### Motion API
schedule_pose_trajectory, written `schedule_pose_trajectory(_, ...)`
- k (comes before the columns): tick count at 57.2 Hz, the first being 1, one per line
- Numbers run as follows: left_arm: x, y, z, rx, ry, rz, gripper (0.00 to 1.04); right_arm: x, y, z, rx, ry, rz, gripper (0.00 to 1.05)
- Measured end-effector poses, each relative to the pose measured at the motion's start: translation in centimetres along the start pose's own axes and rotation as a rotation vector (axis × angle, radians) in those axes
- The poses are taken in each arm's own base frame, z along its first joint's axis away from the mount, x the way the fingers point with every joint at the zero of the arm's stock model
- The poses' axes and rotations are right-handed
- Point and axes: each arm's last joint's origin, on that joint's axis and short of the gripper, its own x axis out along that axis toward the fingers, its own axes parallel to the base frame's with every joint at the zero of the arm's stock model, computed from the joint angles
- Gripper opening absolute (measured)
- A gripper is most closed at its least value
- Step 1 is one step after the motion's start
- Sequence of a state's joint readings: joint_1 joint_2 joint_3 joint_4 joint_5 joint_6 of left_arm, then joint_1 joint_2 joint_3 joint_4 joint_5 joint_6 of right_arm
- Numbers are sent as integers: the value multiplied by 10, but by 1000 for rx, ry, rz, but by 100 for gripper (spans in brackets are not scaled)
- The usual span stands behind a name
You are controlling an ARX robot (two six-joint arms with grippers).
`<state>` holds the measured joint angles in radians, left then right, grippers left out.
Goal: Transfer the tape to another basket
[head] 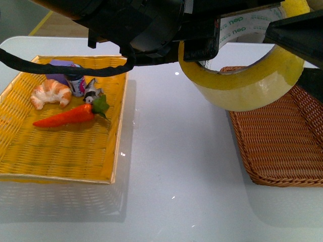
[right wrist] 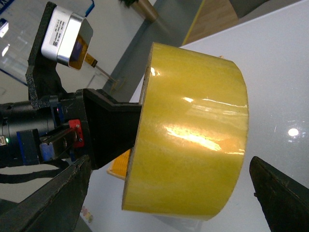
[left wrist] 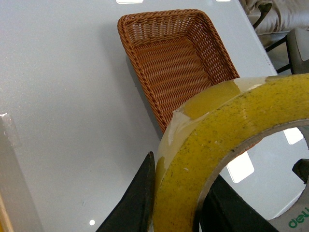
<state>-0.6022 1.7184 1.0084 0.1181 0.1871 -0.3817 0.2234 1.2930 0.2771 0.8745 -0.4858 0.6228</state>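
Left claw (left wrist: 179, 195) pinches the wall of the packing tape roll (head: 242, 85), holding it aloft just short of the brown wicker basket (head: 282, 146) and clear of the yellow tray (head: 60, 151), while the right claw (right wrist: 164, 193) gapes empty, so placing and release remain.

Yellow tray (head: 60, 151), croissant (head: 50, 94), carrot (head: 65, 117), can (head: 76, 84), white table (head: 171, 166)

For me this looks like a robotics lab or test room, not a home. The glossy white table (head: 171, 166) carries staged props: a toy carrot (head: 65, 117) and a toy croissant (head: 50, 93) in a yellow tray (head: 60, 156), and a wicker basket (head: 282, 146). Beyond the table's far left corner, a yellow line (head: 43, 22) marks the floor.
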Motion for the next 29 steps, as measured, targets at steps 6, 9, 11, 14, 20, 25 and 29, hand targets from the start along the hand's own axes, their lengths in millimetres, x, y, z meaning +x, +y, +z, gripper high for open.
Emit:
schedule_pose_trajectory(6, 0, 0, 0, -1, 2, -4, 16, 1, -1, -1, 19, -2, -10, 91)
schedule_pose_trajectory(9, 0, 0, 0, -2, 2, -4, 16, 2, -1, -2, 23, 2, -12, 83)
schedule_pose_trajectory(11, 0, 0, 0, -2, 2, -4, 16, 2, -1, -2, 25, 3, -13, 79)
schedule_pose_trajectory(14, 0, 0, 0, -2, 2, -4, 16, 2, -1, -2, 29, 5, -13, 70)
schedule_pose_trajectory(20, 0, 0, 0, -2, 3, -8, 16, 3, -1, -2, 40, 1, -11, 56)
schedule_pose_trajectory(25, 0, 0, 0, -4, 7, -17, 16, 3, -1, -2, 61, -1, -10, 49)
schedule_pose_trajectory(29, 0, 0, 0, -5, 8, -20, 18, 3, -1, -2, 67, 0, -9, 49)
